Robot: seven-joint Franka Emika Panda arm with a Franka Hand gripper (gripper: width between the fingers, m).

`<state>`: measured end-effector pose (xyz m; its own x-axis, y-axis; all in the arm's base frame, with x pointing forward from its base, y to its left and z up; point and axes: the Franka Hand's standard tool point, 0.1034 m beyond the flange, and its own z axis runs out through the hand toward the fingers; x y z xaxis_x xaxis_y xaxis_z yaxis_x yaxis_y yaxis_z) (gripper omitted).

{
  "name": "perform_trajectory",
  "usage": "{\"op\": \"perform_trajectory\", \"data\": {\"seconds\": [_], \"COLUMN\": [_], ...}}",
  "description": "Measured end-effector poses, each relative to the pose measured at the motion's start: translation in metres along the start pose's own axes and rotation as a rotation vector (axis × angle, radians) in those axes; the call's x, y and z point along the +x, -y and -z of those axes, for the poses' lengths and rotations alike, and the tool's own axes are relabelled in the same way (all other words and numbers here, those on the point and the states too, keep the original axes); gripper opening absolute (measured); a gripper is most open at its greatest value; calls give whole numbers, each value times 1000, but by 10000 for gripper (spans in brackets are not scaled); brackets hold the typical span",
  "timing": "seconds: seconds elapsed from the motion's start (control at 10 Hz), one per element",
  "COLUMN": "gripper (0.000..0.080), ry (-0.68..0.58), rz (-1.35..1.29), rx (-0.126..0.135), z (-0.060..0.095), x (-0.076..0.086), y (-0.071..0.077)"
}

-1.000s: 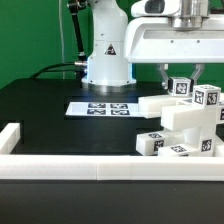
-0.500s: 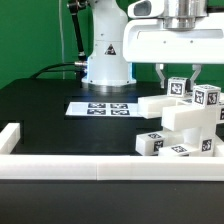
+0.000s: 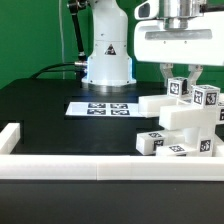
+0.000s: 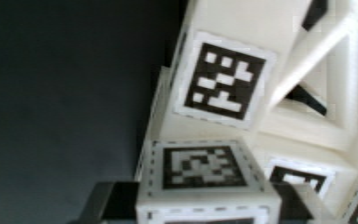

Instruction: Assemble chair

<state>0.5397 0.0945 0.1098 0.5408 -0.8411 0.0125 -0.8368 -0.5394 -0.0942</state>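
The gripper is held partly closed over the chair, fingers clamping a tagged piece.

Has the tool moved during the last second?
Yes. In the exterior view the tool has turned in place over the chair, judged against the fixed robot base.

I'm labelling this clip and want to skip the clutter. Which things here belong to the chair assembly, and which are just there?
Part of the job:
- the chair, white tagged pieces clustered at the exterior view's right
- the hand, fingers down around a tagged piece

Just there:
- the marker board, flat on the table
- the white rail along the table's near edge
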Motion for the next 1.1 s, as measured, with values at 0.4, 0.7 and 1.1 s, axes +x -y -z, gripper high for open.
{"op": "perform_trajectory", "data": {"seconds": [0.4, 0.7, 1.1], "gripper": [292, 635, 649], "ry": [6, 5, 5], "rz": [-87, 77, 439], "rx": [4, -1, 4], "z": [0, -2, 0], "x": [-1, -3, -4], "y": [0, 0, 2]}}
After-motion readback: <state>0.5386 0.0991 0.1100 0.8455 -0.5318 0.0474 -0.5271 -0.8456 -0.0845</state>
